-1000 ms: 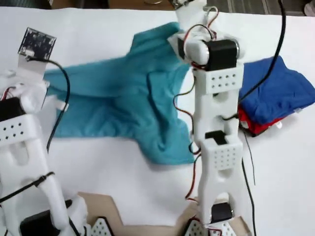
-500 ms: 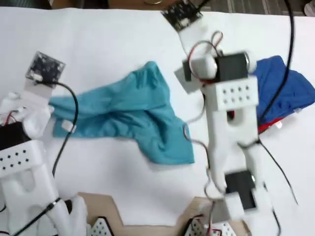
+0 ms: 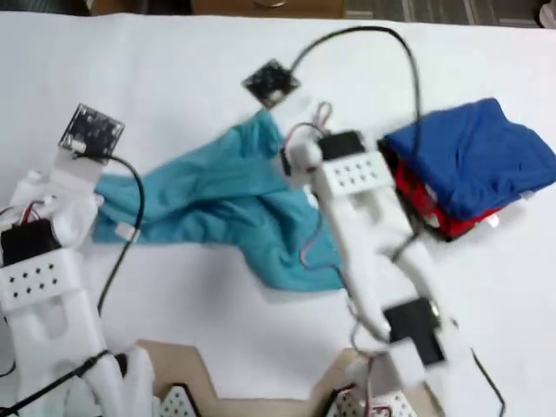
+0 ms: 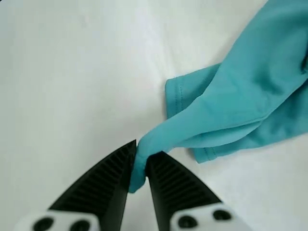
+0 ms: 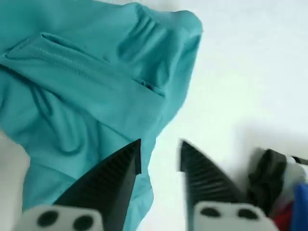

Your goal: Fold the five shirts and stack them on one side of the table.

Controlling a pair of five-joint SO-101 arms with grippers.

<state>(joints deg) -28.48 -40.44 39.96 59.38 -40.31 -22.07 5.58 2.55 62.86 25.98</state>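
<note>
- The left gripper [image 4: 140, 161] is clamped on a corner of the teal shirt [image 3: 226, 200], which lies bunched on the tabletop [image 3: 174, 69].
- The right gripper [image 5: 161, 154] gapes empty at its edge.
- A blue shirt [image 3: 473, 156] lies on a red shirt [image 3: 421, 201] nearby.

Left pincer [image 4: 142, 154] pinched closed, right pincer [image 5: 161, 147] with fingers parted

On my screen I see a table [image 3: 174, 52] with a plain white surface, which takes up nearly all of the high view. Along its far edge there is a brown strip [image 3: 252, 7] and, beside it, some grey striped floor [image 3: 434, 9]. At the near edge lies a tan board [image 3: 187, 360]. The light is soft and even, and the shadows are weak
</note>
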